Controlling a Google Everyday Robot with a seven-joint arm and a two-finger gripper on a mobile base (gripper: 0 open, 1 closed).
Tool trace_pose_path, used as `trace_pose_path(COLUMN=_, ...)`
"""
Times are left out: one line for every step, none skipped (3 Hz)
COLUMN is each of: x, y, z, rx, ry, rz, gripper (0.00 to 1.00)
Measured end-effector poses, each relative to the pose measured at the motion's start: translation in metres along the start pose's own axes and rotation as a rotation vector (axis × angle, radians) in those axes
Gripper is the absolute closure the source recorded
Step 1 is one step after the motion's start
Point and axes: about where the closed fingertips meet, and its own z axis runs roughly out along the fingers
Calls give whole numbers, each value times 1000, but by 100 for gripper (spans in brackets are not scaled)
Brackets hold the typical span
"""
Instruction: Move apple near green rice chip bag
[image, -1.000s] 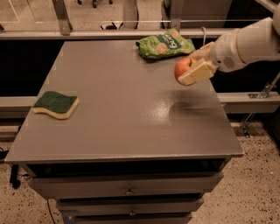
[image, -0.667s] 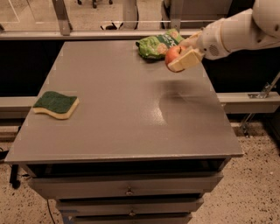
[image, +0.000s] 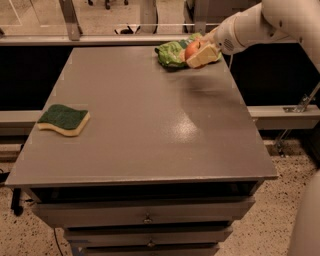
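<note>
The red-orange apple (image: 191, 50) is held in my gripper (image: 198, 53), whose cream-coloured fingers (image: 204, 55) close around it. The gripper hangs at the far right of the grey table (image: 145, 125), right over the near edge of the light green rice chip bag (image: 171, 53). The bag lies flat at the table's back edge; its right part is hidden behind the apple and the gripper. I cannot tell whether the apple touches the bag or the table. My white arm (image: 260, 22) reaches in from the upper right.
A dark green sponge with a yellow base (image: 63, 119) lies near the table's left edge. Drawers (image: 147, 218) sit under the tabletop. A metal rail and posts (image: 72, 22) run behind the table's back edge.
My gripper has carried the apple from the table's right side back and to the left, up to the green rice chip bag.
</note>
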Motion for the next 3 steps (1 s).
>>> trace_pose_path(x=15, y=-19, z=12, rx=32, ry=48, rz=22, gripper=100)
trace_pose_path(x=27, y=-29, z=21, rx=42, ry=81, rz=39, gripper=100)
trace_pose_path(x=35, y=-33, z=31, rx=28, ry=109, rz=63, gripper=84)
